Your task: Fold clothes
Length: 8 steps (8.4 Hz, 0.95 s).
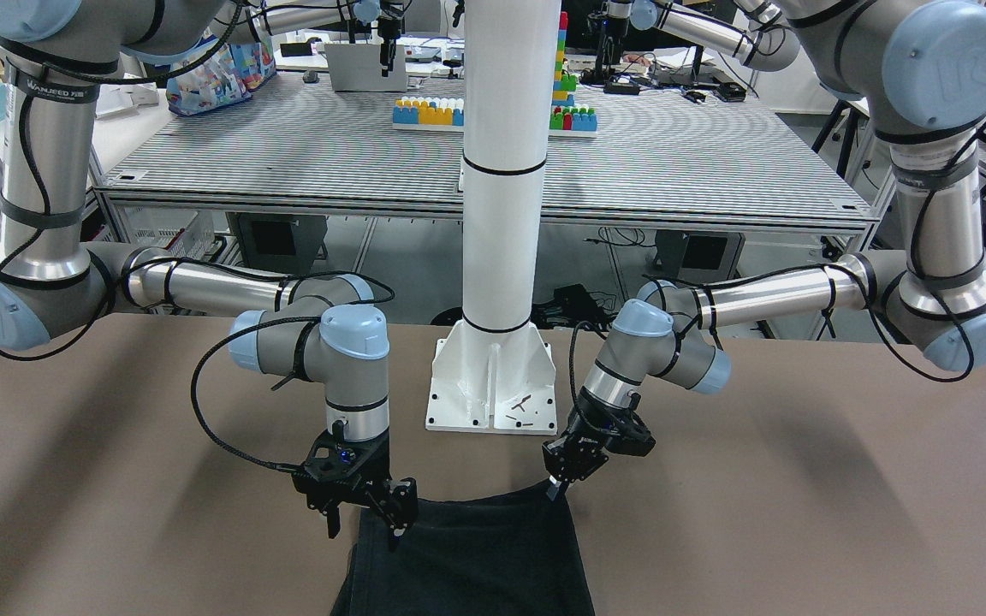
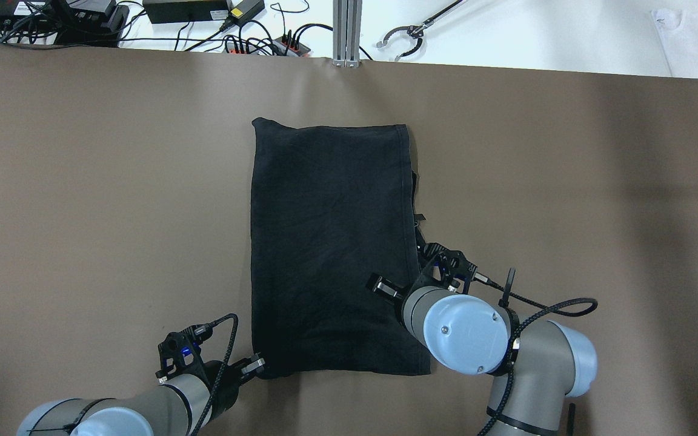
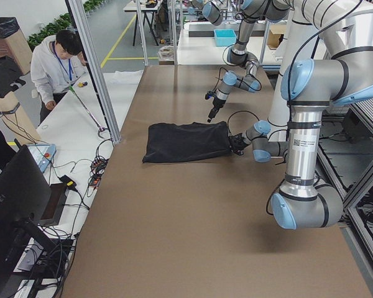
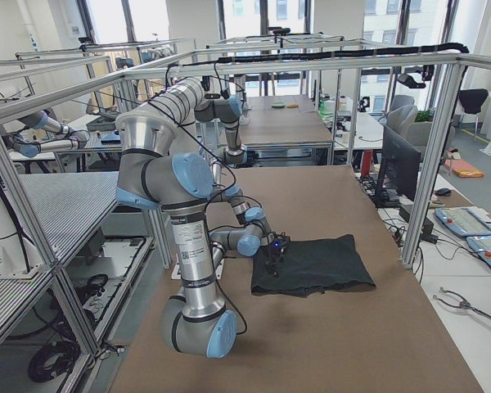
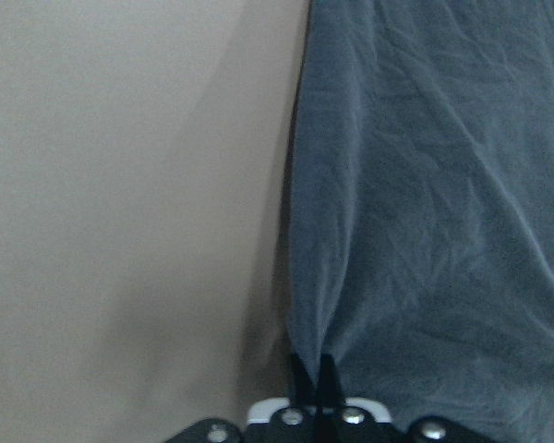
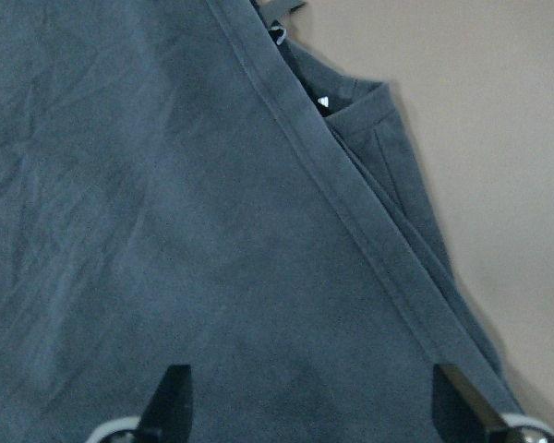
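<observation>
The black cloth [image 2: 331,242] lies flat on the brown table [image 2: 82,212], a long rectangle with a hemmed edge on its right side [image 6: 351,212]. My left gripper [image 2: 258,365] is at the cloth's near left corner; the left wrist view shows it [image 5: 312,369] shut on that corner. My right gripper [image 2: 403,289] hangs over the cloth's right edge near the near right corner; the right wrist view shows it [image 6: 316,401] open, fingers wide apart above the fabric. In the front-facing view the cloth [image 1: 476,556] lies between the left gripper [image 1: 555,489] and the right gripper [image 1: 365,529].
The white pillar [image 1: 501,171] and its base plate [image 1: 493,385] stand between the arms at the robot's side. Cables [image 2: 234,36] and a grabber tool [image 2: 406,33] lie beyond the far edge. An operator [image 3: 59,62] stands at the side bench.
</observation>
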Tool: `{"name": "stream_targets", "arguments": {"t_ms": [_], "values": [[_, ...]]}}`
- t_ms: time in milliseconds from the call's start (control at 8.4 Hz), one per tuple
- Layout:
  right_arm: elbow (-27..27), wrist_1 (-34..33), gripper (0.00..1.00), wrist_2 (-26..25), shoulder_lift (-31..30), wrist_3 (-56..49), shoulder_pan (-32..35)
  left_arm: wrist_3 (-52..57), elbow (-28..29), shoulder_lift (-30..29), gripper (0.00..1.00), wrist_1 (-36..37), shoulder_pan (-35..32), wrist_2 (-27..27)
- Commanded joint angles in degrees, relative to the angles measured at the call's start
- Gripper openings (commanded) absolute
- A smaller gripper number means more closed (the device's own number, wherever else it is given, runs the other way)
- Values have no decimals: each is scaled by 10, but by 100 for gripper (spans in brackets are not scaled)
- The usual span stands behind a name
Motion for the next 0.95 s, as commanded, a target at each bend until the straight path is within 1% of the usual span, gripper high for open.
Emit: {"name": "stream_targets", "arguments": {"t_ms": [0, 595, 833], "values": [[-73, 117, 92, -43, -4, 98, -20, 0, 1, 0, 0, 0, 0, 0], [-73, 118, 92, -38, -11, 94, -25, 0, 7, -5, 0, 0, 1, 0], [-71, 116, 93, -37, -28, 94, -25, 1, 14, -8, 0, 0, 1, 0]]}}
